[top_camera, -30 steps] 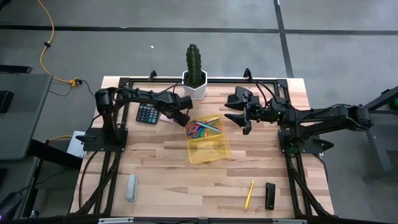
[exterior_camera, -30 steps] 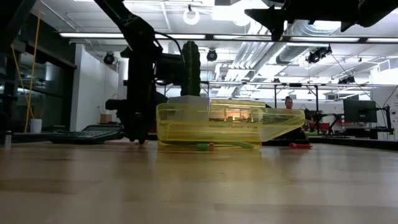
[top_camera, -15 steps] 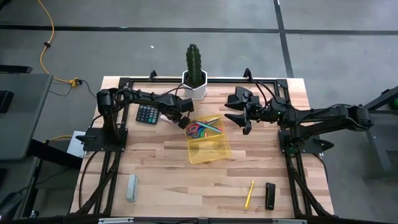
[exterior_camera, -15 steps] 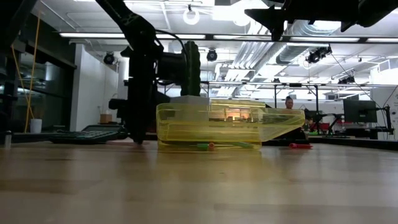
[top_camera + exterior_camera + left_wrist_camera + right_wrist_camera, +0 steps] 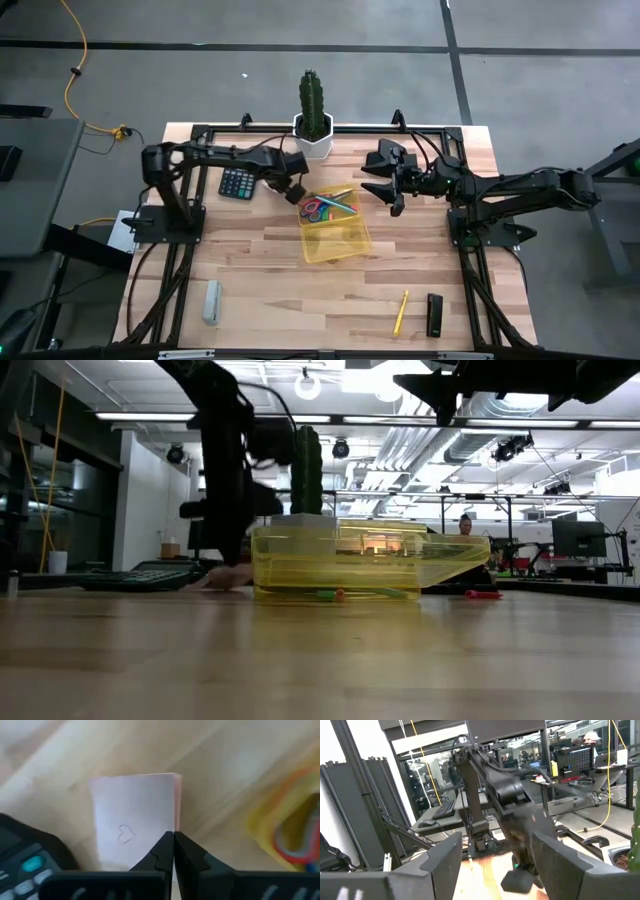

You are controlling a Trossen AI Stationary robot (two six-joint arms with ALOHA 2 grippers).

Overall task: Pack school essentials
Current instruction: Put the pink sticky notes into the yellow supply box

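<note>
A pink sticky-note pad [image 5: 132, 817] lies on the wood between the black calculator [image 5: 237, 183] and the yellow see-through box [image 5: 335, 232]. My left gripper [image 5: 173, 837] is shut, points steeply down and stands just above the pad's edge nearest the box. In the low view the pad [image 5: 225, 579] shows as a pink smear on the table under that gripper [image 5: 238, 550]. Blue-handled and red-handled scissors [image 5: 320, 208] and pens lie in the box. My right gripper [image 5: 495, 865] waits open, high over the far right of the table [image 5: 385, 185]. My left gripper's shut fingertips [image 5: 165, 851] meet right at the pad's edge [image 5: 176, 805], coming from above. I cannot tell whether they touch the pad or hold a sheet of it; the pad looks tilted, its edge lifted off the table.
A potted cactus [image 5: 313, 125] stands at the far edge behind the box. A grey block [image 5: 212, 302] lies near left, a yellow pencil [image 5: 401, 312] and a black oblong [image 5: 434, 315] near right. Small red and green pieces [image 5: 483, 594] lie in and by the box.
My left gripper has shut its fingers and risen a little off the table beside the box, rolling slightly. The pink pad now shows below it in the low view. My right arm has kept still.
</note>
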